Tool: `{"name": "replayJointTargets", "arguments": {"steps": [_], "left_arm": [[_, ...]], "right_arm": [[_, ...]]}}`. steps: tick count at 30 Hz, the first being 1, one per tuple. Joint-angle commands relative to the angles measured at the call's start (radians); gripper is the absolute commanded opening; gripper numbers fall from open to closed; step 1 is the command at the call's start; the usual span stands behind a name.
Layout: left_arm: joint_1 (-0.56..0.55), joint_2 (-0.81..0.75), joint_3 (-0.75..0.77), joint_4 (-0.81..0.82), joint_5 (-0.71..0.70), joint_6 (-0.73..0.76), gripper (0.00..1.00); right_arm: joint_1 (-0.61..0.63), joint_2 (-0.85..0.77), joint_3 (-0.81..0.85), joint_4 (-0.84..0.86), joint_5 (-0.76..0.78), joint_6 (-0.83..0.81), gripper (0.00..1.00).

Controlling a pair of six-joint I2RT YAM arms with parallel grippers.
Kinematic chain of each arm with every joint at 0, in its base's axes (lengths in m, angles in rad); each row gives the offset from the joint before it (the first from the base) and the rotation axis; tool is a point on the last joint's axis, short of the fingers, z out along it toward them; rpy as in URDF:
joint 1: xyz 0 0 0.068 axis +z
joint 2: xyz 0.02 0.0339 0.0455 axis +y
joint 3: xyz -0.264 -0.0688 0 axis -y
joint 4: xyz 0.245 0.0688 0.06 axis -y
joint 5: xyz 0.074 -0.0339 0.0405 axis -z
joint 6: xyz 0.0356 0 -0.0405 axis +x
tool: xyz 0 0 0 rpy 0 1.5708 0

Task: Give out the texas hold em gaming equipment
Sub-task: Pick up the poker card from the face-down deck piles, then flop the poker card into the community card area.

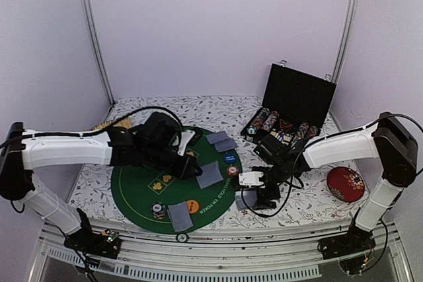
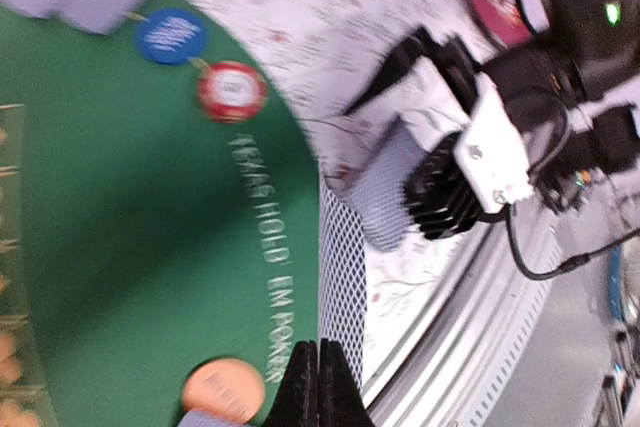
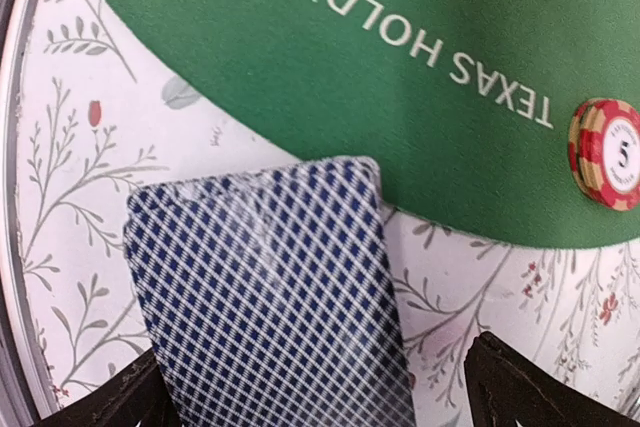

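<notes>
With left gripper (image 2: 318,384) clamped on the held card (image 2: 342,267), lay it flat on the green mat (image 2: 130,227) past the fingertips; leave right gripper (image 3: 320,367) spread wide astride the loose card (image 3: 265,277).

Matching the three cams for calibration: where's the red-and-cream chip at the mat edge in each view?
Top external: red-and-cream chip on the right edge of the green mat, just below the blue chip.
Left wrist: upper left of centre, below and right of the blue chip.
Right wrist: far right edge, on the mat's rim.
Shared landmark: the white TEXAS HOLD'EM lettering, which starts beside the chip.
</notes>
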Motion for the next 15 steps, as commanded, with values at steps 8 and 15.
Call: {"name": "replayJointTargets", "arguments": {"steps": [8,15], "left_arm": [[0.027,0.044,0.411,-1.04,-0.726,-0.204,0.0],[0.041,0.229,0.443,-1.132,-0.834,-0.239,0.0]], "right_arm": [[0.004,-0.125,0.029,0.005,0.022,0.012,0.99],[0.009,-0.154,0.036,-0.007,0.017,0.025,0.99]]}}
